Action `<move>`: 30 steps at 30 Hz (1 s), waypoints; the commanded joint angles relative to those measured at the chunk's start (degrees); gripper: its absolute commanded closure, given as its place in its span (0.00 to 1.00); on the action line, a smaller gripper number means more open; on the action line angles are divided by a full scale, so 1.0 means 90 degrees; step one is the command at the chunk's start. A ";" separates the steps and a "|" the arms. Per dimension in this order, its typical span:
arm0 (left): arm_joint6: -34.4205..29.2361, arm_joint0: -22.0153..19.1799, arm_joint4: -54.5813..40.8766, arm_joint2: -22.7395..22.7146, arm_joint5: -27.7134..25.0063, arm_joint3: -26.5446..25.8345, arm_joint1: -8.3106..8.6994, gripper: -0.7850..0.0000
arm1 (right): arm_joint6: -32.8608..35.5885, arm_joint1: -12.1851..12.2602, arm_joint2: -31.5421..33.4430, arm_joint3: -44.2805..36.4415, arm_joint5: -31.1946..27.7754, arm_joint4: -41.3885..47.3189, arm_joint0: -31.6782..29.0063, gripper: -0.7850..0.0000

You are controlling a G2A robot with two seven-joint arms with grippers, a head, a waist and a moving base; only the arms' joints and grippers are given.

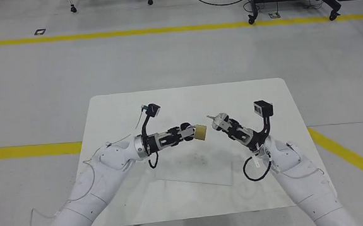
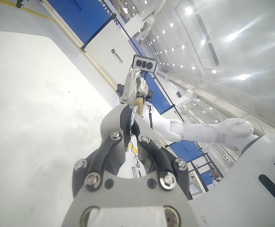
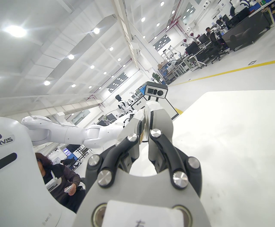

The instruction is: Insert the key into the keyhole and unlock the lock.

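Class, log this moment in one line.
left gripper shut on lock; right gripper shut on key; key apart from lock, not inserted

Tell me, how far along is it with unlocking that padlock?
Done: both pieces are off the table, the left gripper shut on the lock, the right gripper shut on the key. In hand: they face each other in the air, a gap between them. Left: pushing the key in and turning it.
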 commanded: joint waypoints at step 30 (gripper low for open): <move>-0.0728 -0.0200 -0.1164 -0.0036 0.0051 0.0813 -0.0237 1.00 | 0.0896 -0.0225 -0.0283 -0.0759 0.0002 0.0086 -0.0020 1.00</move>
